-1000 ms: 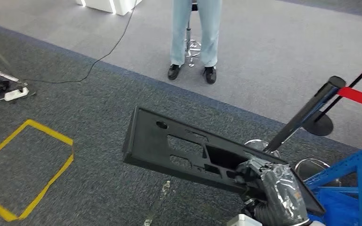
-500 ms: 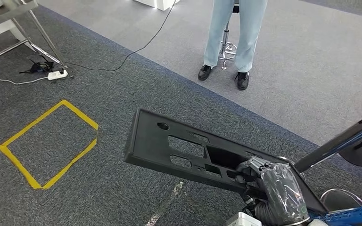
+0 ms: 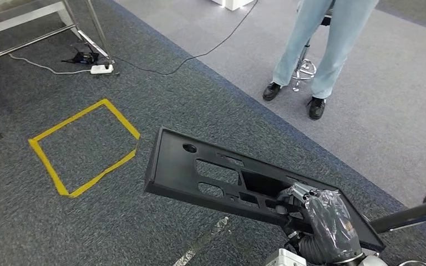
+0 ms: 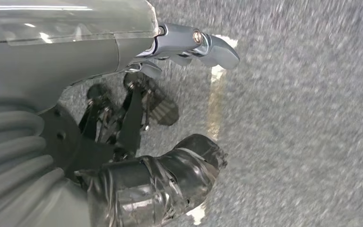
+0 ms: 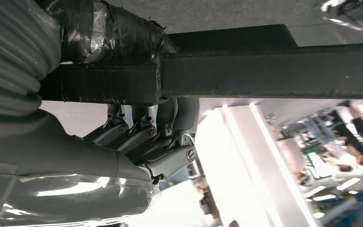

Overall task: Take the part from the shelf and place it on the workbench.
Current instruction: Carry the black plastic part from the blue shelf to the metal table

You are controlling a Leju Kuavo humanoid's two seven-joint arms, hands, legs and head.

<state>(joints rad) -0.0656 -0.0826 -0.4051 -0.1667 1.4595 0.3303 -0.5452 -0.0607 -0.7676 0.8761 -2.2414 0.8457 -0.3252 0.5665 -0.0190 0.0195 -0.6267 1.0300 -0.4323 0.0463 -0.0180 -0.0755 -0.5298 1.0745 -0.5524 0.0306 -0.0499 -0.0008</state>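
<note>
Right hand [image 3: 316, 213], wrapped in clear film and dark tape, clamped on the near right end of the black panel [image 3: 211, 172]. Fingers on top, curled into a cut-out, thumb against the underside, as seen in the right wrist view. Panel held in the air above the carpet [image 3: 116, 221], long and flat, tilted slightly, pierced by one round hole and several rectangular openings; free end reaching forward and left. Not resting on any surface.

Left hand [image 4: 170, 109] hanging over the carpet, holding nothing, fingers partly curled yet apart, taped thumb [image 4: 170, 175] well clear of them.

Directly under the panel: dark speckled carpet with a pale scuffed strip of tape [image 3: 202, 244]. At the right edge, near the hand, a dark slanting pole [image 3: 410, 216].

Further out to the left: a square of yellow tape [image 3: 86, 147] on the carpet, well apart from the panel.

Beyond that, far left: metal legs of a table [image 3: 39, 27], with a white power strip [image 3: 101, 69] on the floor beside them and a black cable [image 3: 199, 52] running off toward the far side.

Farthest: a lighter grey floor [image 3: 399, 111], and a person [image 3: 333, 50] in pale trousers and black shoes standing on it in front of a chrome stool base [image 3: 302, 69].
</note>
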